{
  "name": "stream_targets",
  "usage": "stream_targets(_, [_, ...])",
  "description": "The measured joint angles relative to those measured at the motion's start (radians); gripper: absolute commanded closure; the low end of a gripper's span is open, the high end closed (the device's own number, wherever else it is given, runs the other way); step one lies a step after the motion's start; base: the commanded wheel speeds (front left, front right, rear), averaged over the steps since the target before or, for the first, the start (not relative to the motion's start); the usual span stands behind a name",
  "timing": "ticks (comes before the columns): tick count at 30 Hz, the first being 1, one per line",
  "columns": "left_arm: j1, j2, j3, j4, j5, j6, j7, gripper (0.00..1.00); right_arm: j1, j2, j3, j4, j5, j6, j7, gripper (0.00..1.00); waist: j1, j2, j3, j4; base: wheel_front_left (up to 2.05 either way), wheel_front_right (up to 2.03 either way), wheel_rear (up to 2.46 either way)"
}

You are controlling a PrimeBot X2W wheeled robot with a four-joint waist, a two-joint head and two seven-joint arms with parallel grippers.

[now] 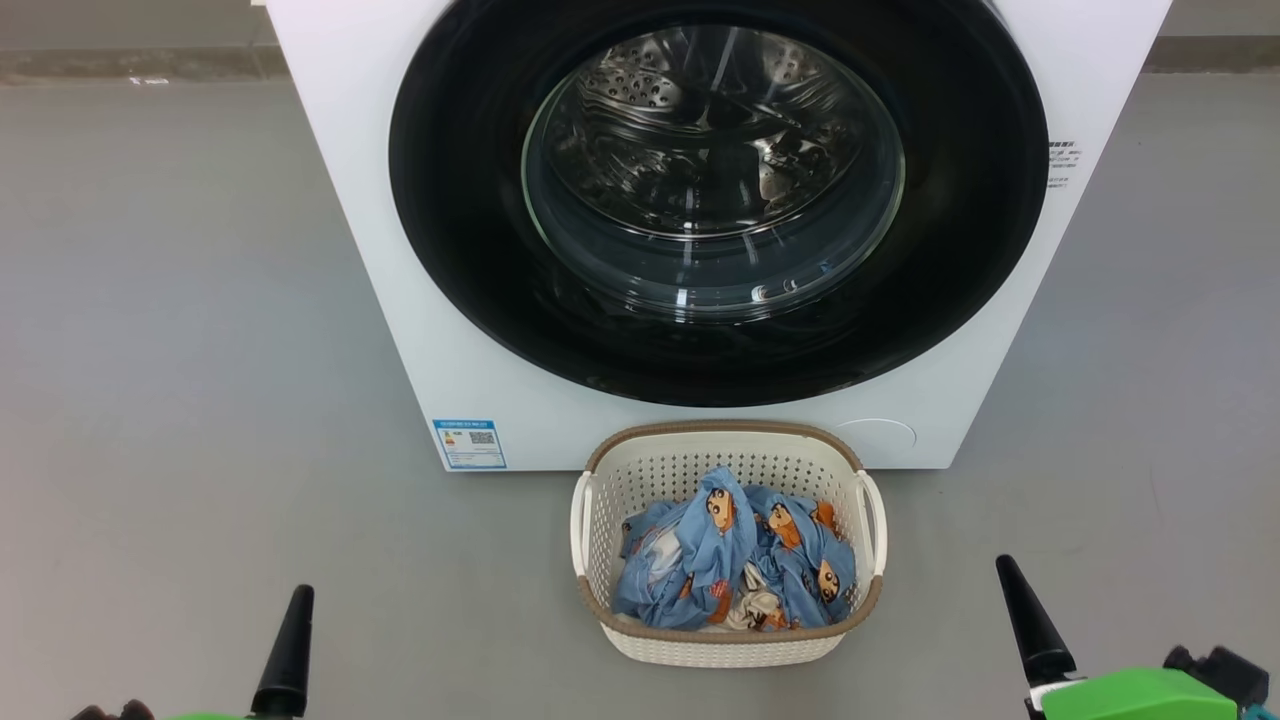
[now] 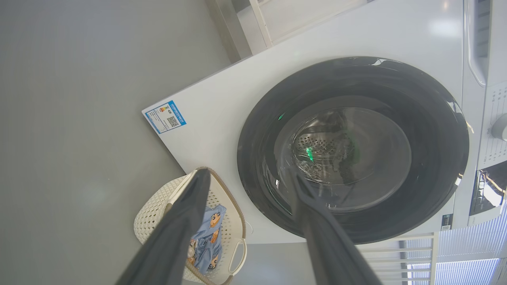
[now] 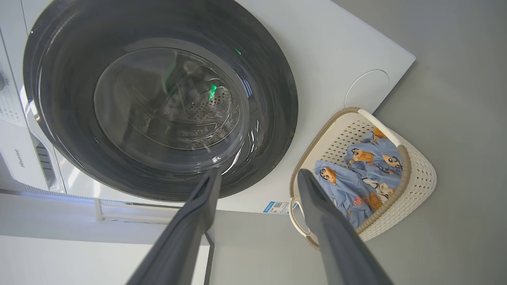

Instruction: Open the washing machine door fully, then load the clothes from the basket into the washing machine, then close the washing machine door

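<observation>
Left pincer (image 2: 249, 175) spread wide, empty. Just ahead of it is a blue label sticker (image 1: 469, 444) with a QR code on the smooth white washing machine (image 1: 350, 150), and the glossy black round washing machine door (image 1: 460, 250) is shut. Ahead, between both pincers, the perforated cream basket (image 1: 720, 650) cradles soft blue cartoon-print clothes (image 1: 700, 560). Right pincer (image 3: 258, 174) wide too, empty, with Hisense lettering (image 3: 19, 158) up beyond it.

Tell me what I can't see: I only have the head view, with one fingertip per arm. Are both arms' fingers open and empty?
Observer: The left wrist view shows the left fingers spread apart with nothing between them.
Operator: And the right?
Observer: The right fingers are also apart and hold nothing.
Operator: The machine's top is cut off for me. What's above the door?
Observer: Past the door's top edge there is a knob and a drawer.
</observation>
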State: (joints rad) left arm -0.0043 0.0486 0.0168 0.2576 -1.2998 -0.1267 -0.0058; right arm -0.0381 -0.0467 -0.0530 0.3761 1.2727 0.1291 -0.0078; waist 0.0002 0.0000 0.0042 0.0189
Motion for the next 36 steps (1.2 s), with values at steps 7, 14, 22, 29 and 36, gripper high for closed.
stream_targets(7, [0.000,0.002,-0.006,-0.017,0.098,0.000,-0.022,0.00,-0.010,-0.012,0.004,0.003,-0.092,0.000,-0.022,0.00,0.0000,0.0000,0.003,0.002,0.00,0.00,0.00])
stream_targets(14, [0.000,0.007,-0.011,-0.037,0.187,0.000,-0.040,0.00,-0.012,-0.017,0.004,0.009,-0.176,0.000,-0.039,0.00,0.0000,0.0000,0.004,0.004,0.00,0.00,0.00])
stream_targets(22, [0.000,0.028,-0.028,-0.047,0.288,-0.001,-0.062,0.00,-0.031,-0.020,0.005,0.012,-0.282,0.000,-0.056,0.00,-0.0001,0.0000,0.007,0.006,0.00,0.00,0.00])
stream_targets(29, [0.000,0.031,-0.040,-0.048,0.391,-0.001,-0.081,0.00,-0.032,-0.022,0.011,0.014,-0.392,0.000,-0.073,0.00,-0.0001,0.0000,0.007,0.009,0.00,0.00,0.00])
stream_targets(36, [0.000,0.032,-0.044,-0.048,0.482,-0.001,-0.100,0.00,-0.035,-0.022,0.016,0.022,-0.494,0.000,-0.091,0.00,0.0000,0.0000,0.005,0.008,0.00,0.00,0.00])
